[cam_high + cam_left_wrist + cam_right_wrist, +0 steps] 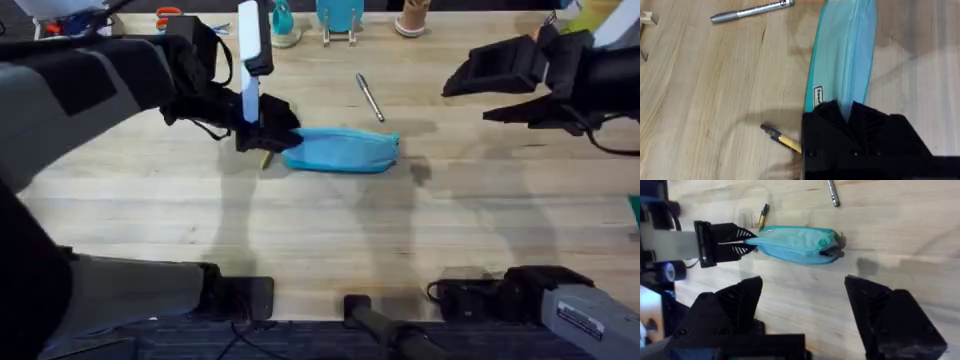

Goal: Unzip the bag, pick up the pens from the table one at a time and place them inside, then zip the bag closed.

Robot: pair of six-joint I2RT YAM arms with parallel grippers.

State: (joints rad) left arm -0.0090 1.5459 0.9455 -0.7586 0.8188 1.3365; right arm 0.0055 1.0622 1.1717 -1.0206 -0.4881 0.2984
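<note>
Table [320,250] carries the bag [342,150] lying flat near its middle, zip still shut as far as I can judge, with the left gripper [262,134] clenched on the bag's left end and the right gripper [500,92] hanging released, jaws wide, well apart to the bag's right. Unzipping well probably means the left keeps that end pinned while the right finds the dark pull at the far end. Silver pen [370,97] lies just beyond the bag; yellow pen [782,139] sits just beside the left fingers [732,247].
</note>
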